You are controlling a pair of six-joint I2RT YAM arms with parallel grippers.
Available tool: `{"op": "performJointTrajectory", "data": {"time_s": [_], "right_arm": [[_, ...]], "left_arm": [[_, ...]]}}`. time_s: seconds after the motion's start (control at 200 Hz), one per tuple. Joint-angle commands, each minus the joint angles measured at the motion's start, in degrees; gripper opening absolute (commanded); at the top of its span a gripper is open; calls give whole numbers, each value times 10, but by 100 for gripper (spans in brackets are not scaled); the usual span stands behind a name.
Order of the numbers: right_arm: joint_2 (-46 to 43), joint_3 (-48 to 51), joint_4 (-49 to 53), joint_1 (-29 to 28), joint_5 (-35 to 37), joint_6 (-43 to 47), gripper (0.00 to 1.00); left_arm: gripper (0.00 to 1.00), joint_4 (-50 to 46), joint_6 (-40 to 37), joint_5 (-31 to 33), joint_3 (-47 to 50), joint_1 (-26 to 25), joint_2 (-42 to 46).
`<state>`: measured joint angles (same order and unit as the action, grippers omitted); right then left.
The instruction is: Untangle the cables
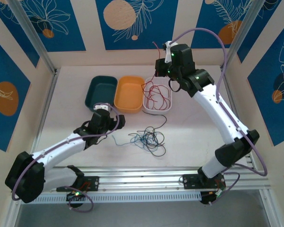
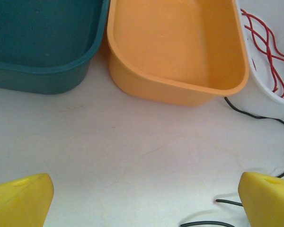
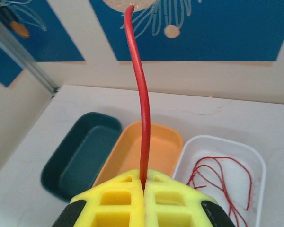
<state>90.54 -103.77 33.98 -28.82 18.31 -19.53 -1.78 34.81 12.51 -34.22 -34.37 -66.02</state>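
Pinching one red cable (image 3: 141, 94) between its pressed-together yellow fingers, the right claw (image 3: 143, 188) holds the strand's end upward. The long axis of this part is almost vertical above the claw. It leans a little to the left, and the tip points toward the blue wall panel. The right wrist view makes this grip clear. Below the claw it also shows the teal tray (image 3: 61, 165), the orange tray (image 3: 168, 137) and the white tray (image 3: 258, 163), side by side, with red loops lying in the white one.

The top view adds that the right claw (image 1: 166, 52) hangs high above the white tray. It also shows a tangle of black and blue cables (image 1: 149, 138) on the table, to the right of the left claw (image 1: 104, 111).

In the left wrist view, the left claw (image 2: 144, 203) is spread wide, holds nothing and stays low over the table. A black cable (image 2: 255, 116) curves just beside its right finger, and the teal and orange trays stand ahead of it.
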Motion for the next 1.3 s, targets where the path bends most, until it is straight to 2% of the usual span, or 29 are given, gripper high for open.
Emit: {"op": "performJointTrajectory", "data": {"time_s": [0.0,0.35,0.555,0.99,1.165,1.296], "right_arm": [[35,-37,20,21,22,-4,0],[130,-114,151,48,64,-78,0],[159,-130,199,61,61,-100,0],[290,-219,298,70,75,-55,0],[351,-264,339,68,135,-41,0],[372,-264,328,67,132,-22,0]], "left_arm": [[100,-10,-10,-15,9,5,14],[100,-25,-18,-14,16,5,28],[100,-30,-21,-16,13,6,27],[100,-34,-23,-31,-1,5,11],[100,-34,-24,-34,-2,6,6],[100,-33,-26,-33,-2,6,4]]}}
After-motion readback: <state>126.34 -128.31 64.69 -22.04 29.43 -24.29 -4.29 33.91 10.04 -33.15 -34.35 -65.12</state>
